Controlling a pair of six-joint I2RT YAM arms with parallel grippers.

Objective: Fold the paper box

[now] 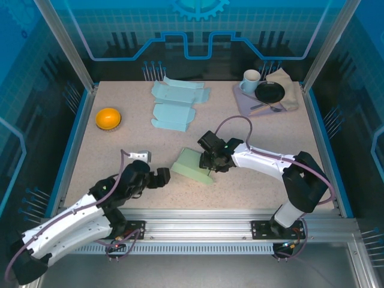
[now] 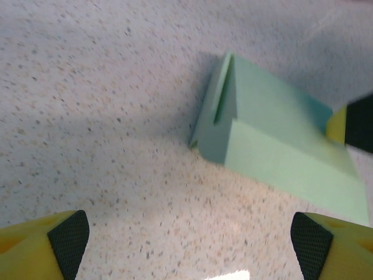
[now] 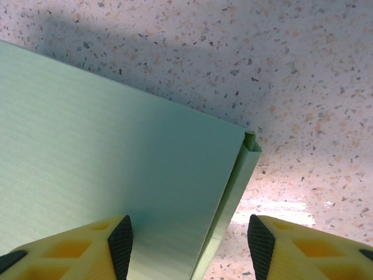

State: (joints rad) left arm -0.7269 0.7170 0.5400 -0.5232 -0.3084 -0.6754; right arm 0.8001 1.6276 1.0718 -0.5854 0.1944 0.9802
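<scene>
lying near the middle of the speckled table, a little toward the arms: the green paper box, already folded into a low closed wedge with one broad face up. showing, on the end turned to the left arm, a dark slit along a side panel.

hovering just beside that end, near but apart from the card: the left gripper, jaws spread wide. black pads far apart at the lower corners of the left wrist view, bare table between them, box ahead and to the right.

reaching in from the right and pointing down at the box's other end: the right gripper, fingers apart and straddling the end edge. one pad over the green top face, the other over the table just past the edge. cannot tell whether either pad presses on the card. seen from the left wrist as a yellow and black fingertip against the far corner of the box.

lying well apart at the back of the table: pale blue box blanks, flat and unfolded. sitting toward the left edge: an orange bowl. grouped in the back right corner: a white mug, a black dish and a beige cloth on a purple mat.
</scene>
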